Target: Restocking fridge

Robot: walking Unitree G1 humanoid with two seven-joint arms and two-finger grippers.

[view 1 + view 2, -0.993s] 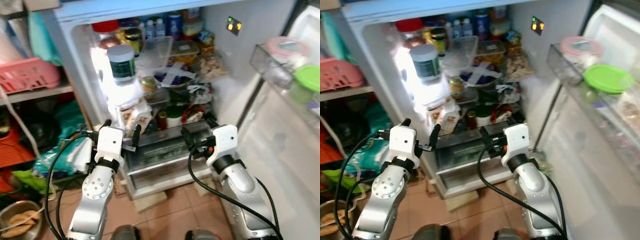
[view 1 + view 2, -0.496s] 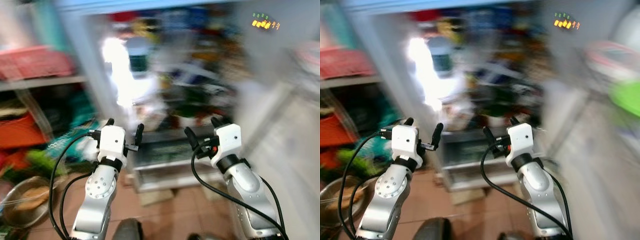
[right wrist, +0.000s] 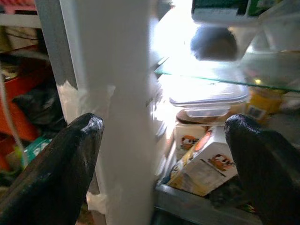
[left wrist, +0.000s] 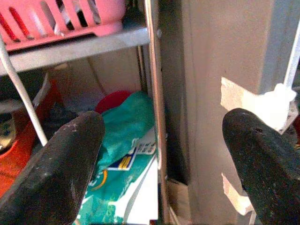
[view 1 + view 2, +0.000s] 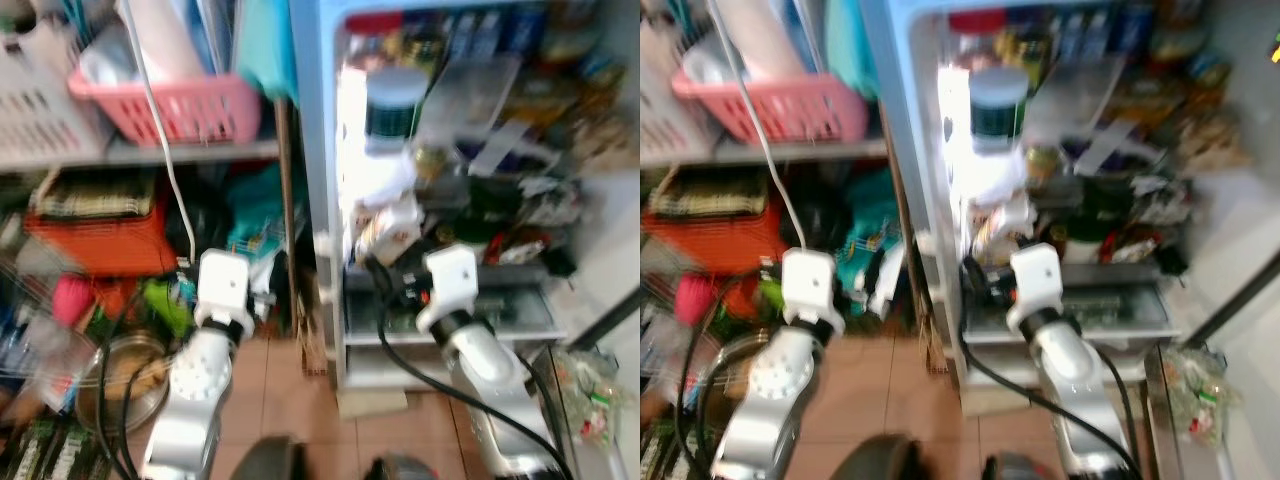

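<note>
Both pincers are spread wide and hold nothing. The left gripper (image 4: 159,154) has its two black fingers (image 4: 56,173) far apart, pointing at the gap between the storage shelves and the fridge's outer side wall (image 4: 220,70); a teal bag (image 4: 126,136) lies on the floor there, below a pink basket (image 5: 165,105) on the upper shelf. The right gripper (image 3: 161,164) is equally parted, its fingers straddling the fridge's left front edge (image 3: 112,93) without touching it. Just beyond, inside the open fridge (image 5: 310,150), a printed carton (image 3: 204,164) leans on the lower shelf, a clear lidded box (image 3: 208,101) sits above it under a glass shelf, and a big jar with a pale lid (image 5: 393,100) stands higher up. The shelves are crowded; the bare tiled floor (image 5: 280,390) near the robot is the open room.
</note>
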